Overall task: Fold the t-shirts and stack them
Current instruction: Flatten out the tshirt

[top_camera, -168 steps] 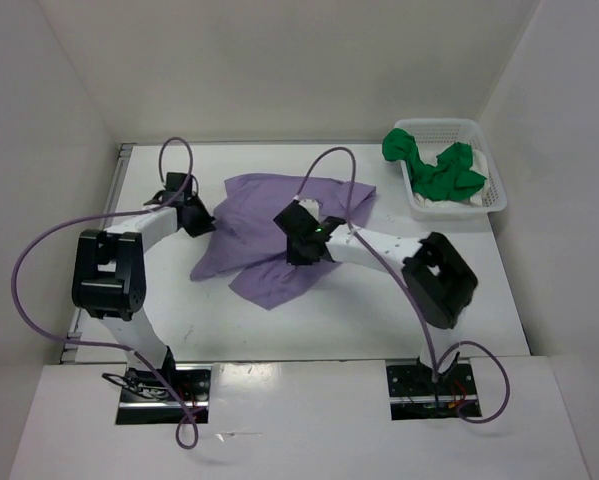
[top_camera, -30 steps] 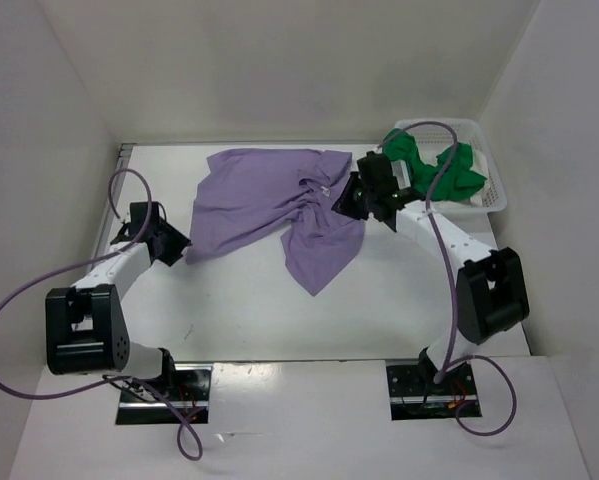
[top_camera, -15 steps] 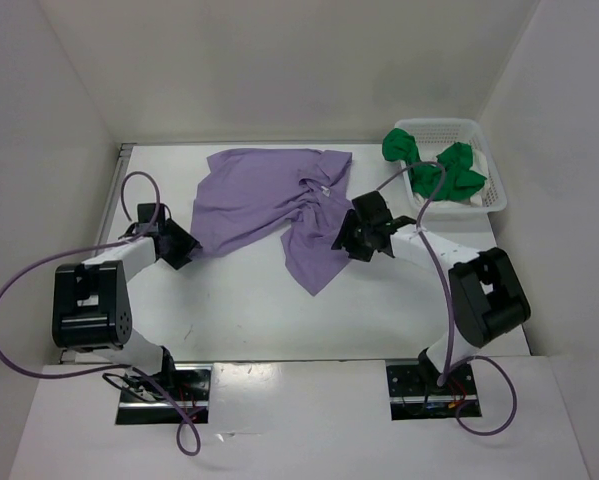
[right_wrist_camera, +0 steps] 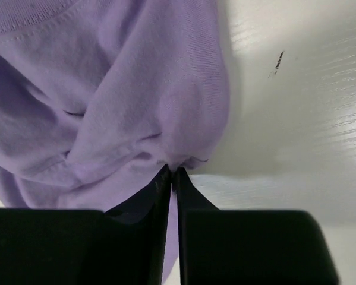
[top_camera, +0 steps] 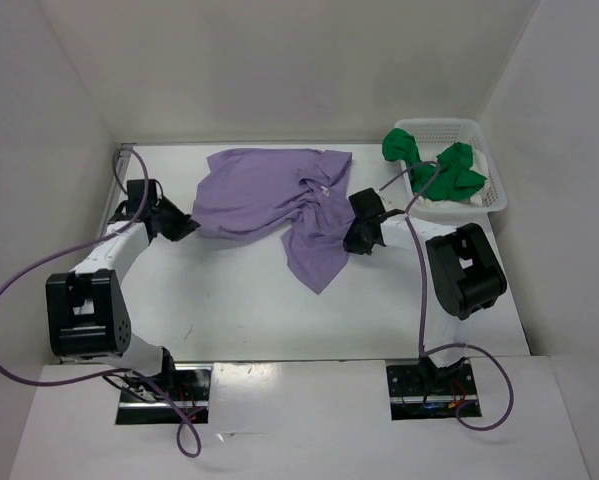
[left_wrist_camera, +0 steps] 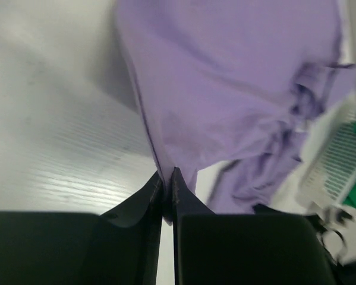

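Note:
A pale lavender t-shirt lies spread and rumpled on the white table, one flap hanging toward the front. At its left edge my left gripper is shut, pinching the hem between its black fingers. On the shirt's right side my right gripper is shut on a bunched fold of the same lavender cloth. A bright green t-shirt sits crumpled in the basket at the back right. Under the green one a bit of white cloth shows.
The white plastic mesh basket stands at the back right corner, close to my right arm. White walls enclose the table on three sides. Purple cables loop from both arms. Bare tabletop lies in front of the shirt.
Both grippers opened, then closed on new spots of the lavender shirt. The left one shifted back toward the shirt's left edge; the right arm drew in to the shirt's right side.

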Tool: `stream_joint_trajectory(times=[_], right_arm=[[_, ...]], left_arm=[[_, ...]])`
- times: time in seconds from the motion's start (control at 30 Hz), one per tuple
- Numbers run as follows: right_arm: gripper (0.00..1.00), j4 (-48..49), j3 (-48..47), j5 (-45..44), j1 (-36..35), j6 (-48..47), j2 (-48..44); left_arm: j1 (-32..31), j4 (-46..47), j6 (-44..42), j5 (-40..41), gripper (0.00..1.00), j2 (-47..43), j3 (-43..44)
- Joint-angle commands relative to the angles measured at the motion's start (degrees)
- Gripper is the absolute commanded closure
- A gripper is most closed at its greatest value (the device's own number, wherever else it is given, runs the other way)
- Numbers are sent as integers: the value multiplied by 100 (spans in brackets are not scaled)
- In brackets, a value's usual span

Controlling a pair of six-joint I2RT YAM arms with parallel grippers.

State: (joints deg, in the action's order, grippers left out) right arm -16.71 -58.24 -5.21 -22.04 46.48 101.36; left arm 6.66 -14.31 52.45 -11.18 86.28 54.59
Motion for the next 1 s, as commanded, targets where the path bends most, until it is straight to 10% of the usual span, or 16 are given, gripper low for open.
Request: stream_joint_trajectory(times=[0.0, 0.13, 0.2, 0.33, 0.7, 0.97], right_arm=[[90, -77, -363, -321, 69, -77, -19], [91, -639, -207, -384, 340, -201, -983], [91, -789, -66, -384, 472, -349, -1467], [91, -913, 233, -384, 753, -472, -1812], [89, -808, 234, -437, 807, -710, -1427], [89, -703, 234, -279, 860, -710, -1373]], left_arm=[[81, -642, 143, -804, 88, -654, 552], [152, -1303, 90, -1193, 78, -910, 363], [266, -1155, 90, -1054, 41, -1016, -34], [767, -882, -287, -316, 6, -640, -160], [232, -90, -665, 72, 11, 1557, 1264], [-76, -90, -929, 142, 61, 2833, 1845]])
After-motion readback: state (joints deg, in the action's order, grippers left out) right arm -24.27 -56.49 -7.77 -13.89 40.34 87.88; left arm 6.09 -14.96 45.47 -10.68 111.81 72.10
